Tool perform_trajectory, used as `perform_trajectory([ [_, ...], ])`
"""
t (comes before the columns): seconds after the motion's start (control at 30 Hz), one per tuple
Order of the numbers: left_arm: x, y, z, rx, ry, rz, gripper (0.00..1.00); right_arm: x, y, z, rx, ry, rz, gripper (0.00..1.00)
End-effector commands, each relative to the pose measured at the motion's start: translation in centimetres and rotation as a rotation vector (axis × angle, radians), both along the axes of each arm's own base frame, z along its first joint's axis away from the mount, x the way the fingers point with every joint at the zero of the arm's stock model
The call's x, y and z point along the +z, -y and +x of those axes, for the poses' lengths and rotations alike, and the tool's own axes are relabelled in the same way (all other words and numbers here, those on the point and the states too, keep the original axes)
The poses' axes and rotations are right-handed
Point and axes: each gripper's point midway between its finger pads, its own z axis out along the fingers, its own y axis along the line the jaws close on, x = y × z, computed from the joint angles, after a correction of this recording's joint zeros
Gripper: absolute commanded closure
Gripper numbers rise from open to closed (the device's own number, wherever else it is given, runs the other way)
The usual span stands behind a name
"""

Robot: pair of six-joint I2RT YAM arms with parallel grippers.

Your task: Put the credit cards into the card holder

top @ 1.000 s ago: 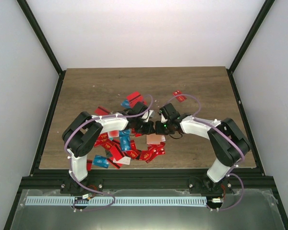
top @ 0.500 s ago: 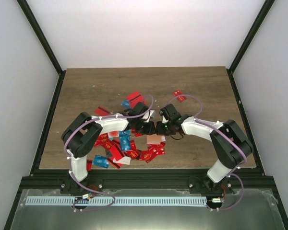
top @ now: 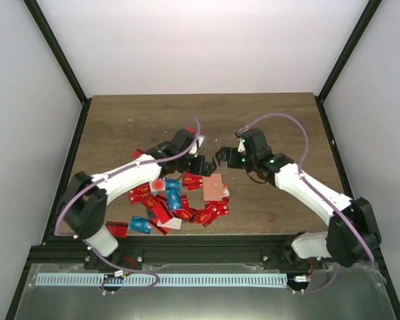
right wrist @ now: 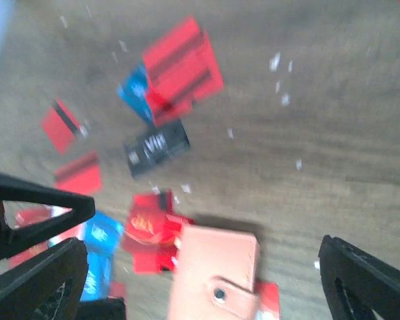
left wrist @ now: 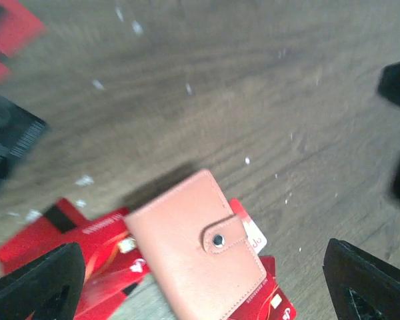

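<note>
Both grippers hang over the wooden surface [top: 280,120] with nothing in them. The left gripper [top: 199,165] and the right gripper [top: 225,158] each show jaws spread wide at the edges of their wrist views. Between them, a little nearer the arm bases, lies the card holder [left wrist: 193,257]. It is flat, its tab [left wrist: 230,230] snapped shut, and it rests partly on a few red cards [left wrist: 93,243]. The credit cards [top: 163,203] lie scattered and overlapping on the left arm's side — mostly red, some blue, with one dark grey card [right wrist: 157,147] apart from the heap.

The cards look light, stiff and slick, and where they lie flush on the wood a finger has little to get under. An overlapping card with a raised edge is likely the easier pick, pinched across its short width. The holder looks soft and light enough to slide when pushed — it probably wants one gripper clamping its edge and the tab undone first.
</note>
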Motion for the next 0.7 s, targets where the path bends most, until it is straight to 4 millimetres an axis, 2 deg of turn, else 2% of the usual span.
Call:
perform_trajectory([
  [0.0, 6.2, -4.3, 3.7, 0.157, 0.213, 0.026, 0.0, 7.6, 2.5, 3.1, -0.124, 0.246, 0.015, 0.0],
  [0.1, 9.3, -9.0, 5.5, 0.319, 0.35, 0.081, 0.0, 9.6, 5.0, 4.3, -0.23, 0.334, -0.038, 0.0],
  [0.2, 12.9, -13.5, 6.6, 0.477, 0.512, 0.116, 0.0, 11.0, 7.1, 5.1, -0.295, 0.423, -0.092, 0.0],
  [0.33, 15.0, -19.6, 5.6, 0.67, 0.738, 0.208, 0.0, 11.2, 10.3, 6.1, -0.402, 0.465, -0.178, 0.0],
  [0.43, 15.4, -23.5, 4.1, 0.779, 0.883, 0.273, 0.03, 10.4, 12.2, 6.2, -0.434, 0.501, -0.255, 0.0],
  [0.53, 14.7, -26.9, 2.1, 0.852, 0.984, 0.312, 0.0, 9.5, 14.7, 6.0, -0.523, 0.586, -0.318, 0.0],
  [0.57, 14.2, -27.6, 1.8, 0.845, 1.005, 0.31, 0.0, 8.4, 15.4, 5.6, -0.538, 0.614, -0.34, 0.0],
  [0.67, 12.5, -29.4, 1.5, 0.832, 1.038, 0.286, 0.0, 7.1, 17.1, 4.7, -0.546, 0.718, -0.365, 0.0],
])
